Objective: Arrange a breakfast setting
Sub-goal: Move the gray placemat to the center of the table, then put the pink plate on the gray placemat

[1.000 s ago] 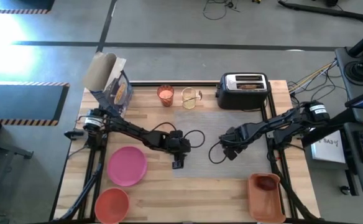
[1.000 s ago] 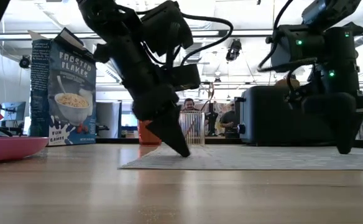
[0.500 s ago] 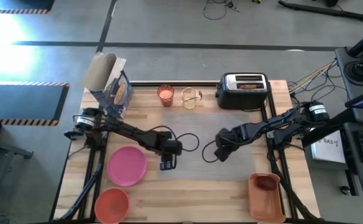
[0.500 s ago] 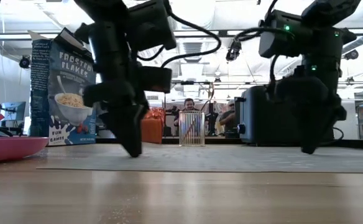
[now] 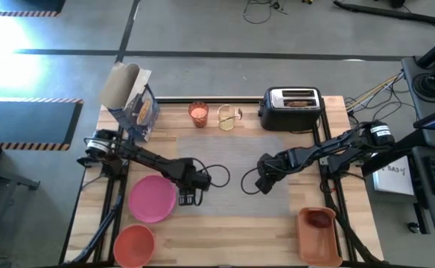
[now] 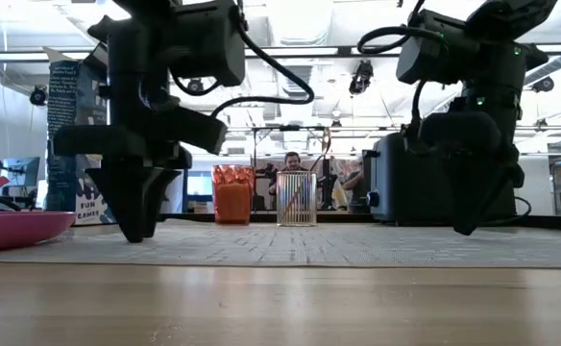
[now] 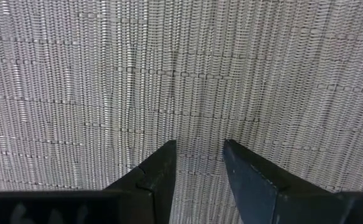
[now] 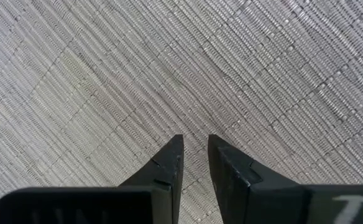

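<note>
1. Your left hand sits low over the 9 o'clock edge of the grey placemat, fingers pointing down. In its wrist view the fingers stand slightly apart with only weave between them; it grips nothing.
2. Your right hand is down on the mat's 3 o'clock half. Its fingers are nearly together, a thin gap showing, and they hold nothing either.
3. I judge the step in hand to be the mat itself: both hands bear on it from opposite sides, as if placing or smoothing it at the middle of the surface.
4. Outward from the left hand, the pink plate lies just beside the mat at 9 o'clock, and the orange-red bowl sits at 7 o'clock.
5. The glass of drink stands at 11 o'clock past the mat; the toast is in the toaster at 1 o'clock.
6. The red fruit lies in the orange bin at 5 o'clock.
7. The next move likely calls for lifting your left hand clear, spreading it, and taking the plate by its rim.
</note>
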